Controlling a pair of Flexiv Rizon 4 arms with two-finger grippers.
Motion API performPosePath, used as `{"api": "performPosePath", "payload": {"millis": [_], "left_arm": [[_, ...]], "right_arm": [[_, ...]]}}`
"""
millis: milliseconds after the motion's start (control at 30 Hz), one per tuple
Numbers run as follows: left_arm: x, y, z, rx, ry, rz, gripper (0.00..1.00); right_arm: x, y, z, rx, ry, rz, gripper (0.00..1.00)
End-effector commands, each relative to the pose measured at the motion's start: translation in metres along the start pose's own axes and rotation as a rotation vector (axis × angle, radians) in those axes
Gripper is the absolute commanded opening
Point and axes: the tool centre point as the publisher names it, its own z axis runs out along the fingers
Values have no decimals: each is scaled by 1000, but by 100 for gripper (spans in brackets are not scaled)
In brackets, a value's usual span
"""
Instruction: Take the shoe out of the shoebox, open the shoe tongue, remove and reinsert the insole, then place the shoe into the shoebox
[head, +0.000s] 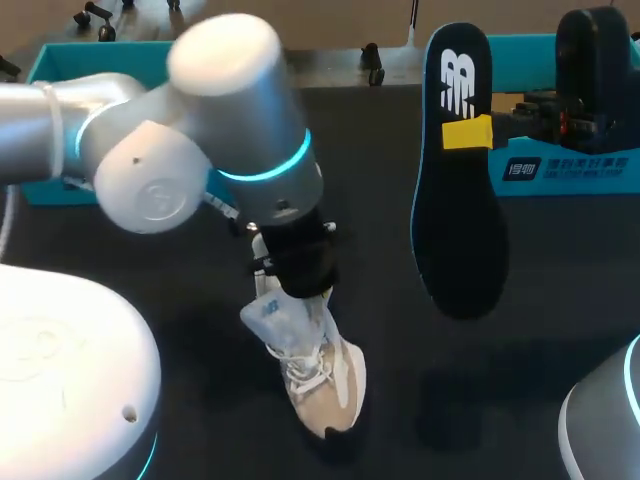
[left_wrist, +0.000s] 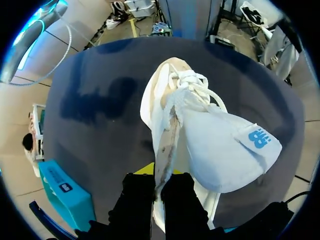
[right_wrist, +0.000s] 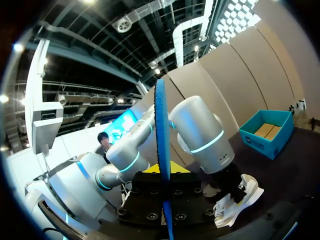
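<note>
A white and beige shoe (head: 318, 372) stands on the black table, toe toward the near edge. My left gripper (head: 295, 272) comes down on its heel end. In the left wrist view that gripper (left_wrist: 159, 181) is shut on the shoe's collar edge (left_wrist: 165, 145), and the white tongue (left_wrist: 227, 145) lies folded out to one side. My right gripper (head: 470, 132) holds the dark insole (head: 458, 200) upright in the air at the right, clear of the shoe. In the right wrist view the insole (right_wrist: 161, 150) shows edge-on between the fingers of that gripper (right_wrist: 165, 175), with the shoe (right_wrist: 235, 197) beyond.
The teal shoebox (head: 570, 165) stands at the back right behind the insole. A second teal box part (head: 60, 75) lies at the back left. Black table (head: 180, 270) spreads around the shoe.
</note>
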Motion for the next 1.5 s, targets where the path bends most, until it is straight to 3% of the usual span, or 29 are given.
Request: {"api": "performPosePath", "payload": {"millis": [33,667,1100,1500], "left_arm": [[-9,-5,6,1,100,13,0],[-1,9,33,43,179,62,0],[-1,24,32,68,224,88,0],[-1,16,40,95,253,142,0]], "right_arm": [[-2,1,2,3,1,2,0],[-2,1,2,3,1,2,0],[-2,1,2,3,1,2,0],[-2,1,2,3,1,2,0]]}}
